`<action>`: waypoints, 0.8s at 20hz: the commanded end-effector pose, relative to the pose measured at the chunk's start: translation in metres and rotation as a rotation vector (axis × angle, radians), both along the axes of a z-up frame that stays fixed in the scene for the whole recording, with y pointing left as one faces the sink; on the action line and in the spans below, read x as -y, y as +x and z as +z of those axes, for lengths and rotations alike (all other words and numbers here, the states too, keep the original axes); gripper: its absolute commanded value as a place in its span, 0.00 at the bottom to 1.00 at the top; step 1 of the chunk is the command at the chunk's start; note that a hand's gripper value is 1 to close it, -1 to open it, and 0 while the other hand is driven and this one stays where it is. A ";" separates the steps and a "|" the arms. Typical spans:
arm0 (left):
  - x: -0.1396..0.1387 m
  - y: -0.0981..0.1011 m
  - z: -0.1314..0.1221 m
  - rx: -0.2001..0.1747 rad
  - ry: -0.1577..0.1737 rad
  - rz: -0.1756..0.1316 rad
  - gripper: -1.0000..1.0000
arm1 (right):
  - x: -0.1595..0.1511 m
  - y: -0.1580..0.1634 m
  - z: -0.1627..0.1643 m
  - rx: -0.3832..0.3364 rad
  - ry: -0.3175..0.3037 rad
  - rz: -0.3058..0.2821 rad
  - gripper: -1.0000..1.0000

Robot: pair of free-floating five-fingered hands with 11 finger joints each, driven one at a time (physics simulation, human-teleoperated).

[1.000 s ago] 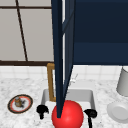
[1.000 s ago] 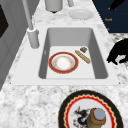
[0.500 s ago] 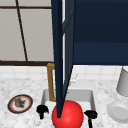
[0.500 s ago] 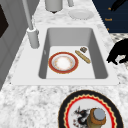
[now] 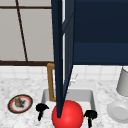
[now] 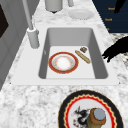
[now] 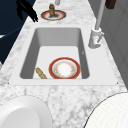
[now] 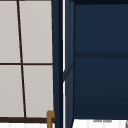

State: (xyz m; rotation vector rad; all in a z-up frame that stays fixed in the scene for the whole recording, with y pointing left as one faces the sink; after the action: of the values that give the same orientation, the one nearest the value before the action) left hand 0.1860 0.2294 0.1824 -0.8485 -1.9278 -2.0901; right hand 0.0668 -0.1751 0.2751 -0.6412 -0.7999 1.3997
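My left hand point(image 5: 41, 108) floats at the sink's front left corner, fingers relaxed and holding nothing; in the left side view it point(image 6: 117, 48) reaches over the sink's right edge. At the front right corner my right hand point(image 5: 90, 115) hangs, likewise open and holding nothing. Between the two sits a red ball point(image 5: 67, 115). The sink point(image 6: 98, 65) contains a red-rimmed plate point(image 6: 63, 62), a wooden stick point(image 6: 82, 56) and a small brown piece point(image 6: 83, 49). An open dark blue cabinet door point(image 5: 60, 57) hangs down above the ball.
Left of the sink lies a patterned plate point(image 5: 11, 106) with a small bottle point(image 6: 96, 116) on it. To the right are a white plate point(image 5: 118, 111) and a grey canister point(image 5: 123, 81). The faucet point(image 7: 96, 37) stands at the back edge. The open cabinet door has a wood-coloured handle.
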 end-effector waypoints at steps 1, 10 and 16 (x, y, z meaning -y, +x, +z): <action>-0.010 0.009 0.018 -0.023 0.041 0.021 0.00 | 0.000 0.000 0.000 0.000 0.000 0.000 0.50; -0.050 0.024 0.066 -0.072 0.017 0.017 0.00 | 0.000 0.000 0.000 0.003 0.003 -0.004 0.50; -0.082 0.040 0.087 -0.090 0.012 -0.003 0.00 | 0.000 0.000 0.000 0.004 0.004 -0.006 0.50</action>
State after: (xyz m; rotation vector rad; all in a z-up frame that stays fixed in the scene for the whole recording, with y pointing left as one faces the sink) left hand 0.2187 0.2957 0.2598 -0.8779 -1.8881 -2.0832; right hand 0.0667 -0.1750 0.2748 -0.6433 -0.8034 1.3916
